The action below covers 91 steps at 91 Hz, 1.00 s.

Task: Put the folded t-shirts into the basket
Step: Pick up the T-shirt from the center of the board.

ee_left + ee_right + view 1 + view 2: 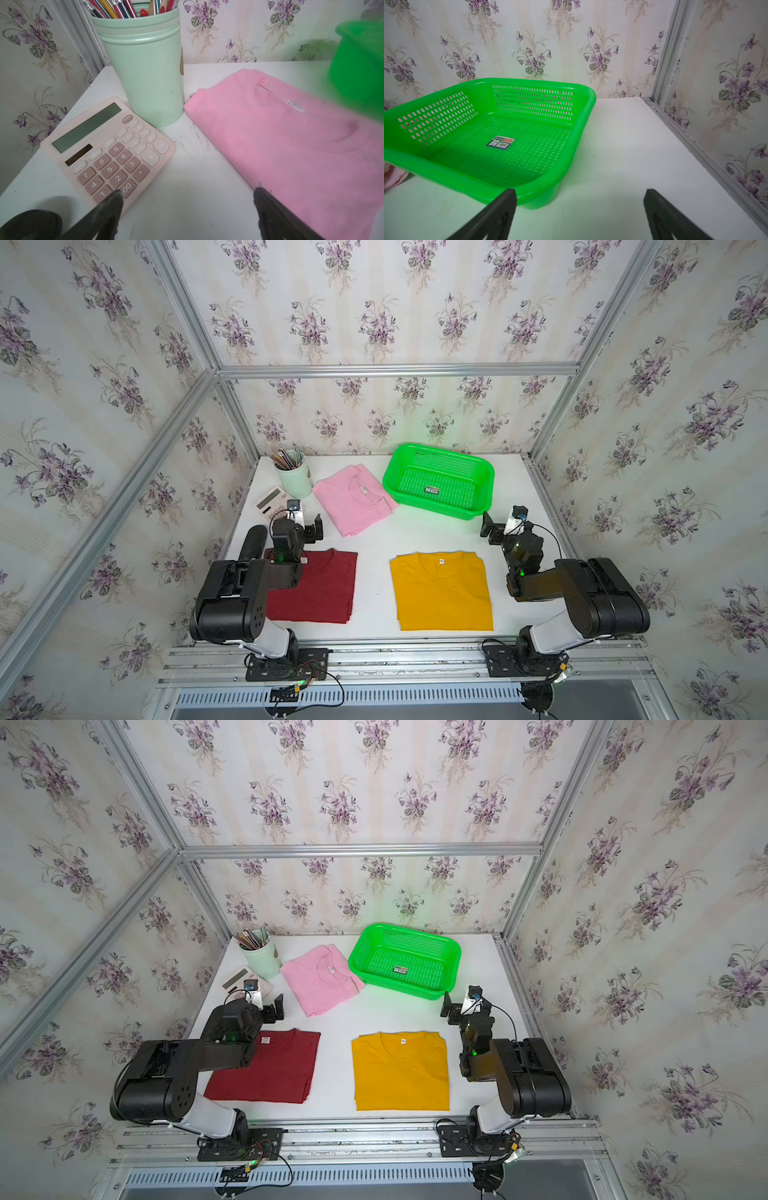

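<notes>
Left jaws and right jaws both spread wide, gripping nothing, over the white bench point(376, 537). Bright green plastic basket point(444, 460) at 1 o'clock: perforated walls, rounded corners, sticker inside. Soft cloth squares lie flat outside it: pink shirt point(353, 502) at 11, just beside the basket, dark red shirt point(324, 589) at 7, mustard shirt point(442, 593) at 5.

light bright, even | shadows soft (faint) | wrist-view edges blurred | top views bowed
</notes>
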{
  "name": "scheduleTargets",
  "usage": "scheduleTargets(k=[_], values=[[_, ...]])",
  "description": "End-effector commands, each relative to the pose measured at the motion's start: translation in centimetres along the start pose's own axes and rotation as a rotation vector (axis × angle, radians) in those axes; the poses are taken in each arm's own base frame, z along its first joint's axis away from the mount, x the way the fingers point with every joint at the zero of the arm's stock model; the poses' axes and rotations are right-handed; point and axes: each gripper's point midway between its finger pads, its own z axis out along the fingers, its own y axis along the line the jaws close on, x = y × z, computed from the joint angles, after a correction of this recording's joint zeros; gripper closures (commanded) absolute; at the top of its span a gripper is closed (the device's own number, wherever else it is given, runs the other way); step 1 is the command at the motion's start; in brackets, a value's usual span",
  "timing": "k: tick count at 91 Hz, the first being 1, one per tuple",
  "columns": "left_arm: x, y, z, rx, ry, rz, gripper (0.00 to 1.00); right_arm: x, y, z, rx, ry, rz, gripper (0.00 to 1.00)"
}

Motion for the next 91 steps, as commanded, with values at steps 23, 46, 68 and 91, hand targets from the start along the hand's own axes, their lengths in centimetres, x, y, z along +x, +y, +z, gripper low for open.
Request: scheduleTargets(k=[23,46,68,91], values=[[-0.2,0.1,0.0,-0.008,-0.008,-0.001,0.01,-0.3,-0.1,0.0,0.007,-0.012,-0.001,0.00],[-0.1,0.1,0.0,-0.007,-0.006,0.000,0.01,-0.2,-0.2,0.0,0.009,-0.009,-0.001,0.00],[-2.0,0.0,-0.9,-0.008,0.008,0.003,0.01,-2.8,-1.2,-1.4,0.072,-0.060,0.024,0.00],[-10.2,-2.1,-7.5,0.097,0.065,-0.221,0.01,-9.8,-3.2,-5.2,0.209,0.009,0.315,0.00]])
